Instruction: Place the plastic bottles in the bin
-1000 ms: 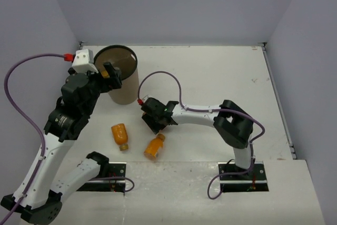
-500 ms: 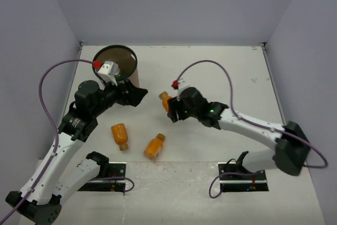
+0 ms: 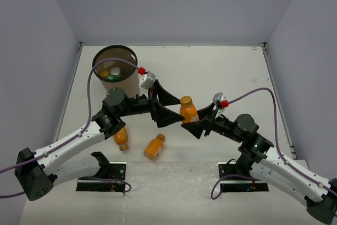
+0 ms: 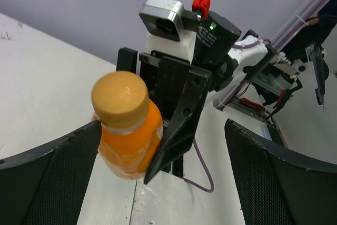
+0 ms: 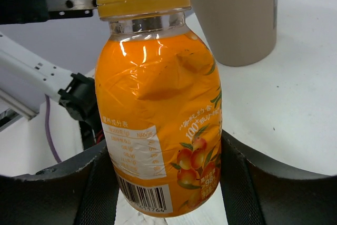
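Looking down from the top external camera, the right gripper (image 3: 197, 120) sits just right of centre. It pinches a small orange plastic bottle with an orange cap (image 3: 187, 110), held upright above the white table (image 3: 226, 72). The left gripper (image 3: 169, 106) faces it from the left with jaws spread wide and the bottle just off their tips. The tall brown cardboard-like bin with a dark rim (image 3: 128, 77) stands at upper left. Inside it lie a green-capped bottle (image 3: 114, 70) and something orange beside it; the rest is too small to count. Two more orange bottles lie on their sides at lower centre, one in the open (image 3: 154, 147), the other (image 3: 120, 136) partly under the left arm.

In the left wrist view the held bottle (image 4: 126, 130) fills the left centre, cap toward the camera, between the spread black fingers (image 4: 47, 183) at the lower corners. Whether it touches the left one cannot be told.

In the right wrist view the bottle (image 5: 158, 109) stands mid-frame, its lower body seated between the two dark fingers (image 5: 274, 183), with the bin at upper right. The glossy label film is dented near the shoulder, so I judge the bottle light, thin-walled, yielding under a squeeze and somewhat slippery. The best place to hold it is probably across the mid-body below the shoulder, with moderate force.
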Controlling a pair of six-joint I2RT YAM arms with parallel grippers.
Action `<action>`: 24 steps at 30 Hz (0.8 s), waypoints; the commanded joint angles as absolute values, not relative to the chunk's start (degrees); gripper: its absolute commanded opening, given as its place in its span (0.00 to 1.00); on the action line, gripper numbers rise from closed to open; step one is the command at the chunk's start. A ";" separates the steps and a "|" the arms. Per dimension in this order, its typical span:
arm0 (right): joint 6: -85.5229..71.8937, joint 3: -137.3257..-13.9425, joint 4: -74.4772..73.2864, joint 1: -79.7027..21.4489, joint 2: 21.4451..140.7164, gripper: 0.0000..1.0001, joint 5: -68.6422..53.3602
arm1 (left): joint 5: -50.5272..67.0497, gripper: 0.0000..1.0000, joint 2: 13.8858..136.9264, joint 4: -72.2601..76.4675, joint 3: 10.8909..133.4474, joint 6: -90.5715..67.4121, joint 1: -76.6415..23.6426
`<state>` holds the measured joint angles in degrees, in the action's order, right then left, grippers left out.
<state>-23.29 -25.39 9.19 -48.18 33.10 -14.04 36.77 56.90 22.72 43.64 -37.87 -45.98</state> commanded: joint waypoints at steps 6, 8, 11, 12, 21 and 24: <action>-21.97 -24.17 11.60 -48.43 27.07 0.22 -19.95 | 36.12 0.90 62.48 28.74 49.04 -36.39 -47.37; -21.71 -24.35 11.60 -48.43 27.24 0.22 -20.74 | 36.47 0.81 63.10 29.53 49.39 -36.74 -47.81; -21.36 -25.22 11.43 -48.43 28.83 0.22 -22.58 | 37.09 0.64 64.16 30.49 50.01 -36.91 -48.69; -21.36 -25.40 11.43 -48.51 30.22 0.22 -22.94 | 37.52 0.63 64.68 30.67 50.62 -36.91 -49.39; -21.97 -25.05 11.16 -48.43 28.66 0.54 -18.57 | 35.18 0.00 66.53 24.45 53.96 -33.93 -51.77; -23.28 -24.26 9.41 -48.43 27.34 0.99 -11.82 | 27.89 0.00 65.83 15.52 56.86 -30.60 -51.77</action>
<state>-22.81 -24.71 9.37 -48.47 28.51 -19.09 33.67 66.81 22.50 52.47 -34.50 -51.18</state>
